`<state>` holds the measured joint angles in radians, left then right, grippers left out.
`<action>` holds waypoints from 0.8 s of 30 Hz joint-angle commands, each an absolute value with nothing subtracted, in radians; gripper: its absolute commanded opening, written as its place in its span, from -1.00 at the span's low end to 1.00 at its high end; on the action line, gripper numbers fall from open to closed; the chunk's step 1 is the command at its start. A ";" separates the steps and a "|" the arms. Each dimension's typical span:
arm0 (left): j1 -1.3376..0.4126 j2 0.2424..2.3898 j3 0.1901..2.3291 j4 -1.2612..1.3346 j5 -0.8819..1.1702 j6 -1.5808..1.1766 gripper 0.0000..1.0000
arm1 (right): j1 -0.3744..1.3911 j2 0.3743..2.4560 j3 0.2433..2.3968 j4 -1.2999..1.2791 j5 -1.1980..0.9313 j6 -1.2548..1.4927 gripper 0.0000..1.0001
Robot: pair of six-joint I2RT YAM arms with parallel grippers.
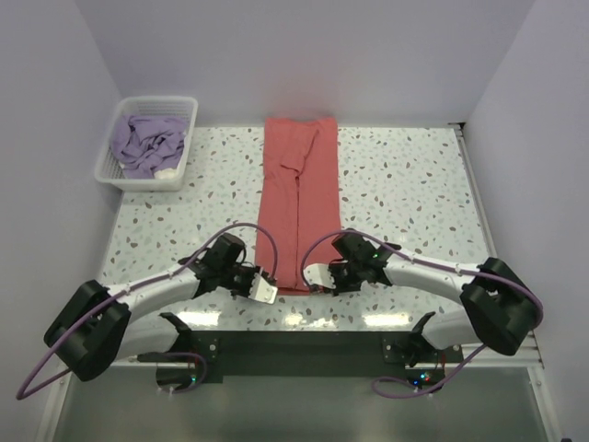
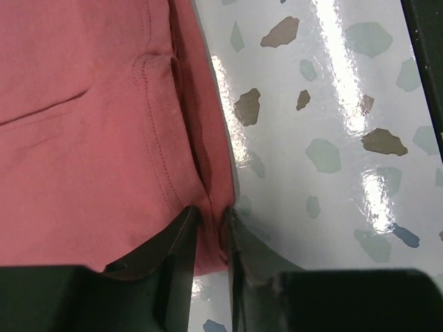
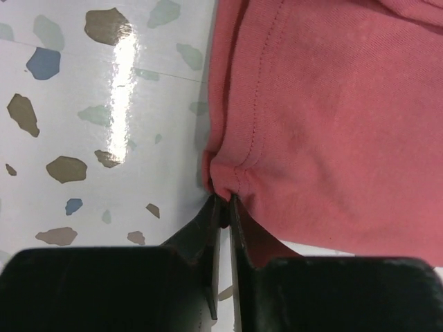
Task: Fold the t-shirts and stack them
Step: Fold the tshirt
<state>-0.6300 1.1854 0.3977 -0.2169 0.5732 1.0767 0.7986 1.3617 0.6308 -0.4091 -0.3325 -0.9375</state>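
Right claw (image 3: 225, 202) tight on coral t-shirt (image 3: 332, 124)

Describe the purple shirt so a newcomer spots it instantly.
Find the speckled table; at its far left corner sits a white lattice basket. The lavender t-shirt lies crumpled inside it. The only other garment, the coral-red t-shirt, is laid out as a long strip down the table's middle.
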 commanded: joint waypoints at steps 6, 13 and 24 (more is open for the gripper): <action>-0.634 1.249 0.465 -0.310 0.555 1.080 -0.91 | 0.804 1.303 0.595 -0.413 -0.314 -0.898 -1.00; -0.712 1.080 0.474 -0.408 0.621 1.020 -1.00 | 0.847 1.114 0.612 -0.546 -0.376 -0.824 -1.00; -0.621 1.090 0.673 -0.564 0.637 1.055 -1.00 | 0.766 1.055 0.732 -0.632 -0.405 -0.828 -1.00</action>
<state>-0.6704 1.0435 0.5644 -0.5179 0.6018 1.0161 0.8265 1.0241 0.6559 -0.6197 -0.3626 -0.8047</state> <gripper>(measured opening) 0.068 0.022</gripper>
